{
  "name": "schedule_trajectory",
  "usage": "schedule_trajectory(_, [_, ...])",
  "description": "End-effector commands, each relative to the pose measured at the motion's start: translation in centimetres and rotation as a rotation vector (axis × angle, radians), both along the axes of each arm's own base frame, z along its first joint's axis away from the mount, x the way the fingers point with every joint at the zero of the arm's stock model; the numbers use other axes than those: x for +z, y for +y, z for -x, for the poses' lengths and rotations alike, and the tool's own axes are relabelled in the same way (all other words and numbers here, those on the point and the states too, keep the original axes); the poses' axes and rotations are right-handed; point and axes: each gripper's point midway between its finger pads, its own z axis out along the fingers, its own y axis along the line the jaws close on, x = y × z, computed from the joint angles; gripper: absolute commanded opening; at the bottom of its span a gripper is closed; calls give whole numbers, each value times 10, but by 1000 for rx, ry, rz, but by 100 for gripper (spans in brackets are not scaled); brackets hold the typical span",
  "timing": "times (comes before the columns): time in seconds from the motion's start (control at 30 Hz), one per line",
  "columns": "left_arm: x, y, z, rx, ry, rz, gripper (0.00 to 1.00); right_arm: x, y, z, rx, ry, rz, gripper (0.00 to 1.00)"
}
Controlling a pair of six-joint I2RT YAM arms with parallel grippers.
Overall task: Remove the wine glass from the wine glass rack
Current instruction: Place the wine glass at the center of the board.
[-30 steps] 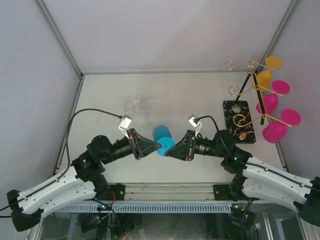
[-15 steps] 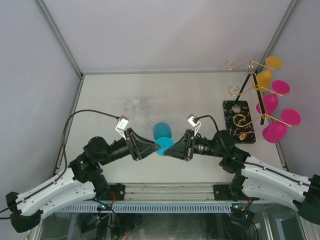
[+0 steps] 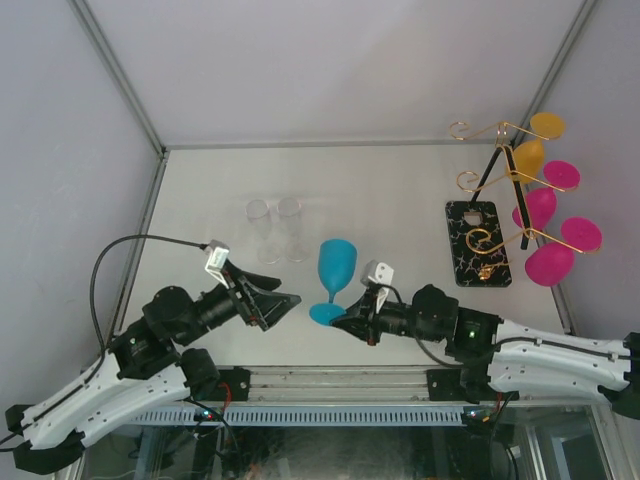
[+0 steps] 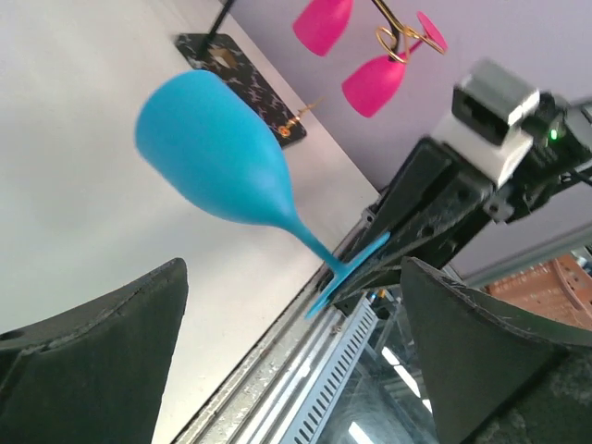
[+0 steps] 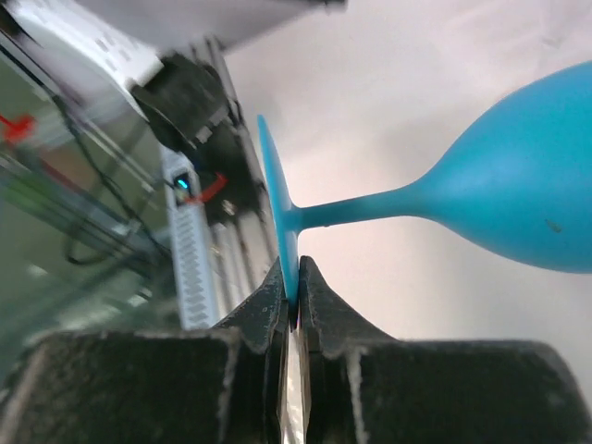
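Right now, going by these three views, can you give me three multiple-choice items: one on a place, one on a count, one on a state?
1. Where is the blue wine glass?
A) off the wine glass rack, between the left end effector and the right end effector
B) hanging on the rack
C) inside a clear glass

2. How many clear glasses stand on the table?
A) one
B) four
C) two

3. The right end effector is:
A) open, touching nothing
B) shut on the blue glass's foot
C) shut on rack wire

Answers:
1. A, the top view shows it between both arms, apart from the rack.
2. C, two stand side by side.
3. B, the right wrist view shows both fingers pinching the foot's rim.
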Motion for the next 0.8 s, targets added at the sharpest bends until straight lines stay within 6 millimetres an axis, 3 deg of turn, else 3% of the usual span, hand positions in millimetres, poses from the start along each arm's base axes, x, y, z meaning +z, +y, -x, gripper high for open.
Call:
schedule_trajectory(0.0, [31,24,-10,117,-51,1,100,-26,-6,-11,9,-349,211,0])
schedule_trajectory(0.2, [19,22,-14,129,8,-90,100,-62,-3,9,155,-690,391,0])
schedule_trajectory(0.47, [18,21,-26,169,36,-139,100,-91,-6,9,203,-781,534,0])
schedule_trajectory(0.6, [24,14,-25,118,66,-109,100,-92,-2,14,231,-812,527,0])
schedule_trajectory(0.77, [44,20,-29,130,71,-6,100,-80,6,33,311,-835,436,0])
